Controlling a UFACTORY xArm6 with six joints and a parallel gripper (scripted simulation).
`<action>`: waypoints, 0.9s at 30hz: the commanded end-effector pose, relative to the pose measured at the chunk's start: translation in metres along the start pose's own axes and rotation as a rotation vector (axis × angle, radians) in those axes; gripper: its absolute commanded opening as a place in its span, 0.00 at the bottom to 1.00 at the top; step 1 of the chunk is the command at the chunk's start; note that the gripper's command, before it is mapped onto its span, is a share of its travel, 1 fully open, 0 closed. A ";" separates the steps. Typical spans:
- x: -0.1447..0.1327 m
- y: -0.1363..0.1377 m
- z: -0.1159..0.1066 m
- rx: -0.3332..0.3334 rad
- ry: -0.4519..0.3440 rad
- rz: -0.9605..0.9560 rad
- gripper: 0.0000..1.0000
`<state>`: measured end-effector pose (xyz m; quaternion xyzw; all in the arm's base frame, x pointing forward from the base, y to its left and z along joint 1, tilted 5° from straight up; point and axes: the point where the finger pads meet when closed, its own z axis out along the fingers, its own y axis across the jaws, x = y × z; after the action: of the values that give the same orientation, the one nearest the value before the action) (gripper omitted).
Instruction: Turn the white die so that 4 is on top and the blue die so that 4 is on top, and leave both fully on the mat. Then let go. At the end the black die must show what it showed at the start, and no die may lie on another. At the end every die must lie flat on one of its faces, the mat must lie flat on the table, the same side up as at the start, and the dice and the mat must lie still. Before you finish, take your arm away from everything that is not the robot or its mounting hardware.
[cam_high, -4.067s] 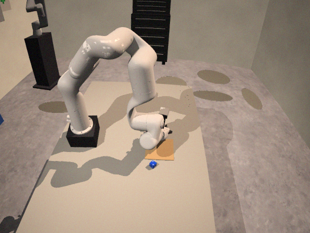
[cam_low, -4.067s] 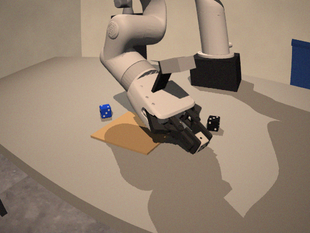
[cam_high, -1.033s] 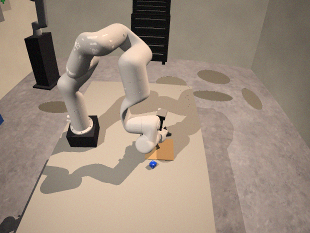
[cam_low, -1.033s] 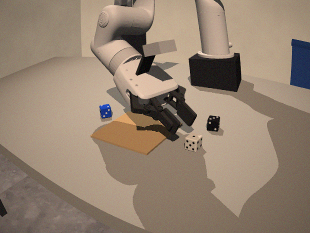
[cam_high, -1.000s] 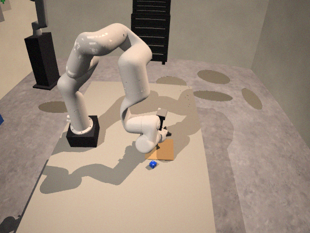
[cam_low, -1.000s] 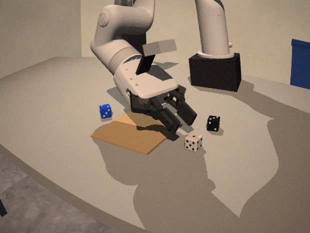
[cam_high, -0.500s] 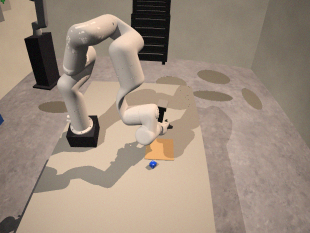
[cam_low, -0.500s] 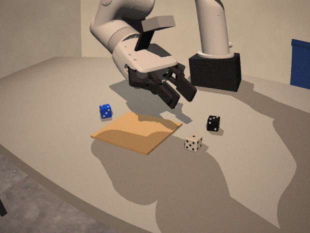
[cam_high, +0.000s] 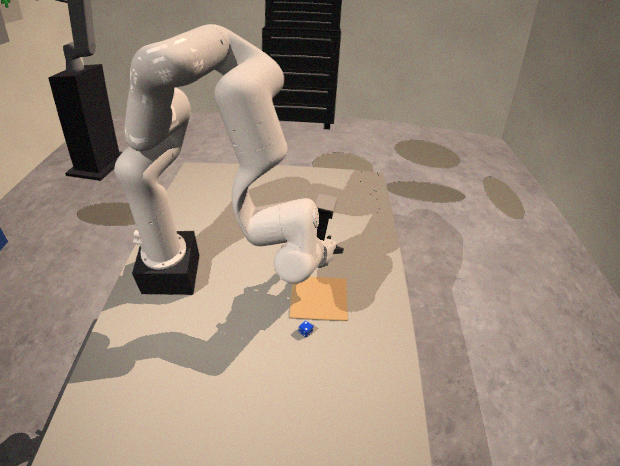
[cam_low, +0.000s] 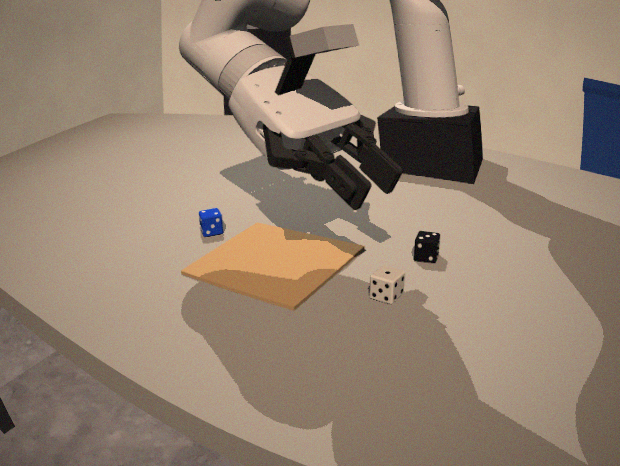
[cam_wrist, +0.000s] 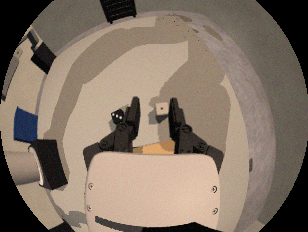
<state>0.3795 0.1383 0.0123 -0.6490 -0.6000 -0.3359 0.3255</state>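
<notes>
Arm: my arm (cam_high: 250, 115) (cam_low: 220, 52) is rising from its base, arching over at the top and bending back down toward the wrist.
Base: my base (cam_high: 167, 280) (cam_low: 426, 150) is standing upright, carrying the lowest part of me.
Wrist: my wrist (cam_high: 280, 222) (cam_low: 250, 62) is bending, tilting the gripper obliquely downward.
Palm: my pale palm housing (cam_low: 305, 112) (cam_wrist: 152, 185) is facing partly upward, the black bracket (cam_high: 324, 223) (cam_low: 295, 74) jutting from it with a pale block at its end.
Gripper: my gripper (cam_high: 339, 249) (cam_low: 373, 185) (cam_wrist: 154, 105) is hanging in the air, partly open and holding nothing.
Fingers: my two black fingers (cam_low: 348, 181) are standing apart, pointing obliquely down, roughly side by side.
</notes>
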 end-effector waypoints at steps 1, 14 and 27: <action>0.000 -0.008 0.004 0.061 -0.045 0.024 0.42; -0.008 -0.040 0.010 0.276 -0.378 0.126 0.42; -0.007 -0.036 0.007 0.276 -0.711 0.141 0.42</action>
<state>0.3404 0.1429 0.0009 -0.7034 -0.6639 -0.0373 0.2511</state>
